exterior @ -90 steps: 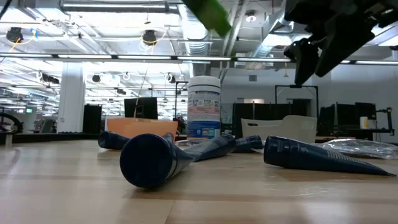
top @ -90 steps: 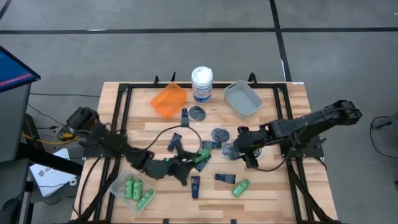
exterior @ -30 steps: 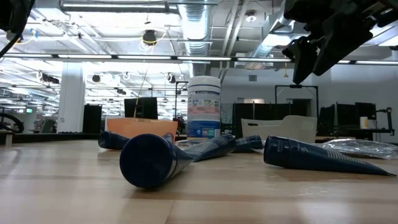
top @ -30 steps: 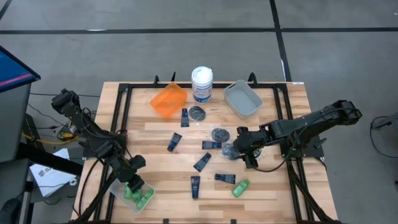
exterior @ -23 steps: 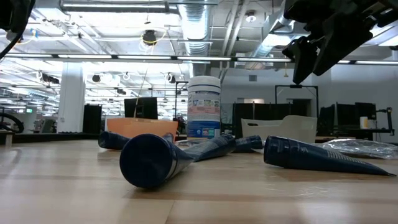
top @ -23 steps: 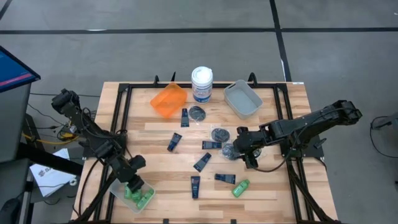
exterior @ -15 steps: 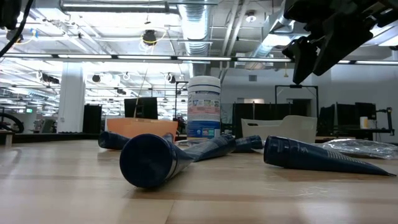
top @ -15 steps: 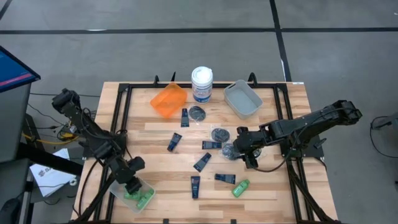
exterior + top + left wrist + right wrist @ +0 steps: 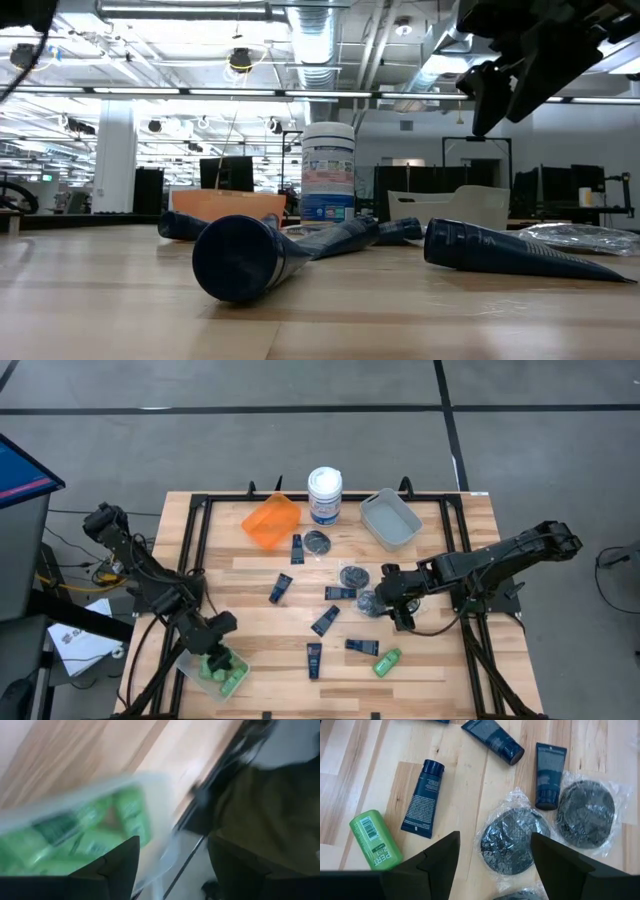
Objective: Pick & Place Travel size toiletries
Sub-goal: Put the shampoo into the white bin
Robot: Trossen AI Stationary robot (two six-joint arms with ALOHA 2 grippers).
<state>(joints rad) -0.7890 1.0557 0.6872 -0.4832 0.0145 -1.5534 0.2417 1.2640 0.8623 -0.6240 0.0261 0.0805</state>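
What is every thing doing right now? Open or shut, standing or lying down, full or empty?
left gripper: open, over the clear bin, holding nothing
right gripper: open, above the wrapped pots, holding nothing
clear bin: holds green bottles
grey bin: empty
white tub: upright, lid on
loose green bottle: lying flat
navy tubes: lying flat, caps on

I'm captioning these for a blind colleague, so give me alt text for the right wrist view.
The right gripper, open and empty, hovers above wrapped round dark grey pots on a wooden table. Around them lie navy tubes and, off to one side, a green bottle.
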